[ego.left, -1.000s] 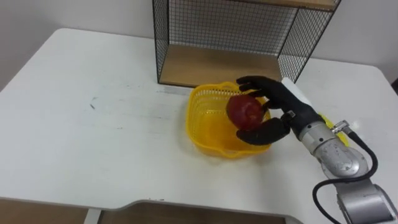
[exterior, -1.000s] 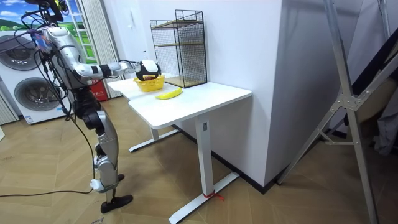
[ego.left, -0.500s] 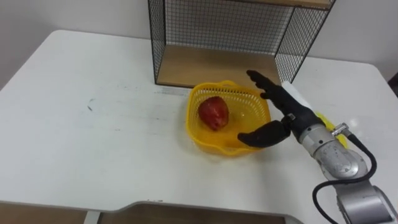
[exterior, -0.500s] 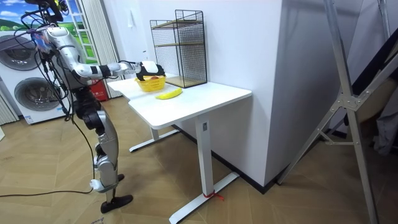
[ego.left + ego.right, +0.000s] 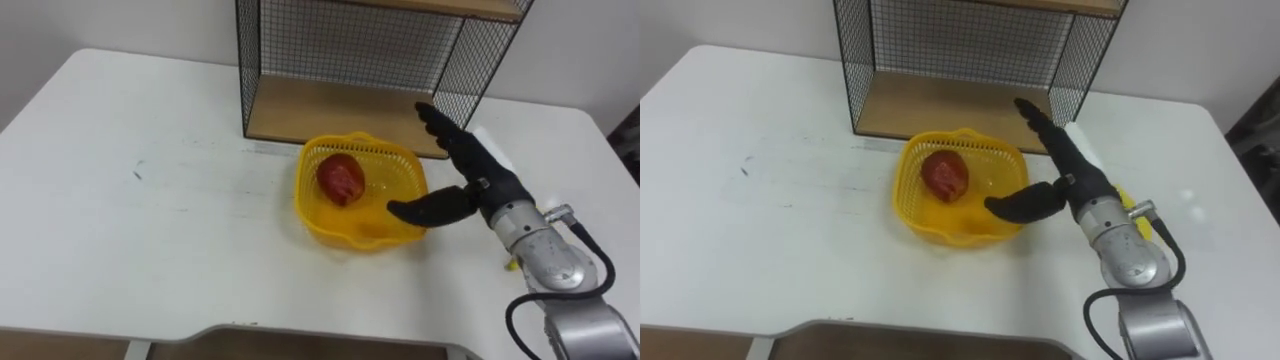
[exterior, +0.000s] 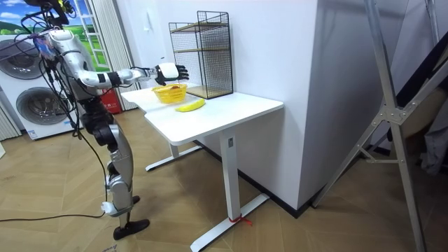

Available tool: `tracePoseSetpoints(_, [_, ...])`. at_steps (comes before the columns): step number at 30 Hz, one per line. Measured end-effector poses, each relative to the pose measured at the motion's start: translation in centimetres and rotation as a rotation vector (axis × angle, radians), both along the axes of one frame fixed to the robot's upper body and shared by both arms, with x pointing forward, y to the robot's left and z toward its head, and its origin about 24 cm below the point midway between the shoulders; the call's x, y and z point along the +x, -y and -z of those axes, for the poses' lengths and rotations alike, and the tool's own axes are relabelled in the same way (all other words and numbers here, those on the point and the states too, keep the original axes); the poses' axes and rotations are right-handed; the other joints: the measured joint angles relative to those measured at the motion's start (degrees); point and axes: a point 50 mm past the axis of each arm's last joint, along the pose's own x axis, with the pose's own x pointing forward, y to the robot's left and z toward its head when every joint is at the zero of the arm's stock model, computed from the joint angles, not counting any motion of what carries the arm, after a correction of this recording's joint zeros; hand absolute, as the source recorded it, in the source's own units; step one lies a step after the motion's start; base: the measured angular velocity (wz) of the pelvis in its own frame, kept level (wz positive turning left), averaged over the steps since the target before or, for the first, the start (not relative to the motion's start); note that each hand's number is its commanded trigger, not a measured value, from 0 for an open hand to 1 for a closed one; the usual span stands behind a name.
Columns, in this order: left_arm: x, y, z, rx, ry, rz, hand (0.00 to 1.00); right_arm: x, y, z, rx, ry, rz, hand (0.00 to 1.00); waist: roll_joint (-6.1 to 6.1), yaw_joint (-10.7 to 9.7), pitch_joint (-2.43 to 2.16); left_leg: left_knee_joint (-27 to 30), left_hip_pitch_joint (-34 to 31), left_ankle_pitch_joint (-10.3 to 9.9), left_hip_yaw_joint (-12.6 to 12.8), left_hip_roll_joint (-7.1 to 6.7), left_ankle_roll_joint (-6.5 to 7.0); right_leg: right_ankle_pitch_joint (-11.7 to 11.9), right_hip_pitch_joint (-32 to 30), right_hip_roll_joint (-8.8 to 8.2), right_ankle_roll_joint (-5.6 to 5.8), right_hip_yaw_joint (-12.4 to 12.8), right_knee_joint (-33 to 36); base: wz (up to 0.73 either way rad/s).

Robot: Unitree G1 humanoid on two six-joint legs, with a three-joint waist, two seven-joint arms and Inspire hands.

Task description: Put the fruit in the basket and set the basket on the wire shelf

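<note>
The robot stands at the long front side of the white table [image 5: 150, 230], on the room view's left, with its right arm stretched over the tabletop. Its right hand [image 5: 488, 184] hovers spread, fingers straight and thumb out, grasping nothing, above the 3 o'clock rim of the yellow basket [image 5: 340, 228]. 1 red apple [image 5: 341, 179] lies inside the basket toward its 9 o'clock side, apart from the hand. The wire shelf [image 5: 340, 110] stands just beside the basket at 12 o'clock. 1 banana [image 6: 189, 106] lies on the table at the basket's 3 o'clock, near the forearm.
</note>
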Motion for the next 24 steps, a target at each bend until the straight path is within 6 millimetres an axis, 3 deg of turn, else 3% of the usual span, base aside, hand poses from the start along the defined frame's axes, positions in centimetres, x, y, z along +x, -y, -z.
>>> tracePoseSetpoints(9, [-1.8, -0.4, -0.1, 0.012, -0.026, -0.066, 0.0, -0.2, 3.6, -2.3, 0.126, 0.151, 0.24, 0.0, 1.22, -2.2, -0.73, -0.2, 0.3, 0.0, 0.2, 0.0, 0.0, 0.0, -0.1, 0.0, 0.0, 0.3, 0.0, -0.01])
tracePoseSetpoints(18, [-3.0, -0.3, -0.2, 0.017, -0.046, -0.094, 0.0, -0.8, 6.1, -2.6, 0.135, 0.213, 0.443, 0.0, 0.73, -3.7, -0.46, -0.3, 1.4, 0.0, 0.4, -0.02, 0.01, 0.0, 0.4, 0.01, 0.06, 0.6, -0.3, 0.0])
tracePoseSetpoints(24, [-2.3, -0.4, -0.2, 0.019, -0.025, -0.088, 0.0, -1.2, 7.6, -0.7, 0.117, 0.146, 0.542, 0.0, -0.18, -3.5, -0.35, -0.4, 1.2, 0.0, 0.4, -0.05, 0.01, 0.0, 0.8, 0.07, 0.05, 0.7, -0.7, 0.0])
